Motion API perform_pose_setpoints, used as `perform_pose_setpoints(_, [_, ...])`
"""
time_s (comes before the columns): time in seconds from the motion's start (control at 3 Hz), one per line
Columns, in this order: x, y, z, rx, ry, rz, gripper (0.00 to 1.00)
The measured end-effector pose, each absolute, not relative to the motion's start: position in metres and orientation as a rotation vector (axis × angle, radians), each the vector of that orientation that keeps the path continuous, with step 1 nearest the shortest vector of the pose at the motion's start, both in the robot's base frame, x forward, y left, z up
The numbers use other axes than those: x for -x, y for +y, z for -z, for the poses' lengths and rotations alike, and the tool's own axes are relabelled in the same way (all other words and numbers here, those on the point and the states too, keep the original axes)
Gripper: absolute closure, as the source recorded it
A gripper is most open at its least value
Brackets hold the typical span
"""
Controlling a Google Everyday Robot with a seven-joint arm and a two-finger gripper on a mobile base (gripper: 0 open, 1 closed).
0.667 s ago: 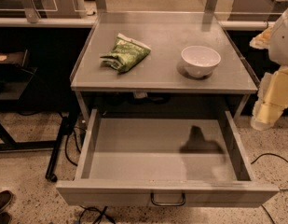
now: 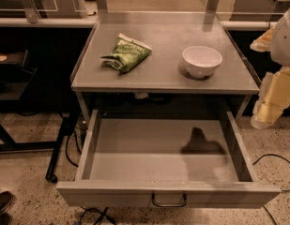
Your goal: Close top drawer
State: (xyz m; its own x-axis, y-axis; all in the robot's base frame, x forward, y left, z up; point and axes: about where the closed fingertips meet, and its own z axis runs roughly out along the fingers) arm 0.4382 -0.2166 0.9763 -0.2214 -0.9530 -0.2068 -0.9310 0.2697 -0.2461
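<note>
The top drawer is a wide grey metal drawer under the table top. It is pulled fully out, and its shallow tray is empty. A small dark loop handle sits at the centre of its flat front panel. My gripper is a cream-coloured piece at the right edge of the view. It hangs off to the right, higher than the table top and apart from the drawer. It touches nothing that I can see. Its shadow falls on the drawer floor.
On the grey table top lie a green snack bag and a white bowl. Black table legs and cables are on the floor at the left. A dark shoe is at the bottom left corner.
</note>
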Motion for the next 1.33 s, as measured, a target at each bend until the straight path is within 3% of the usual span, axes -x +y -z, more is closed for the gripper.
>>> perform_pose_setpoints(1.0, [-0.438,-0.217,-0.977,1.724,2.231,0.100,0.79])
perform_pose_setpoints(1.33, [-0.438,-0.236,-1.007,1.680,2.214,0.243,0.99])
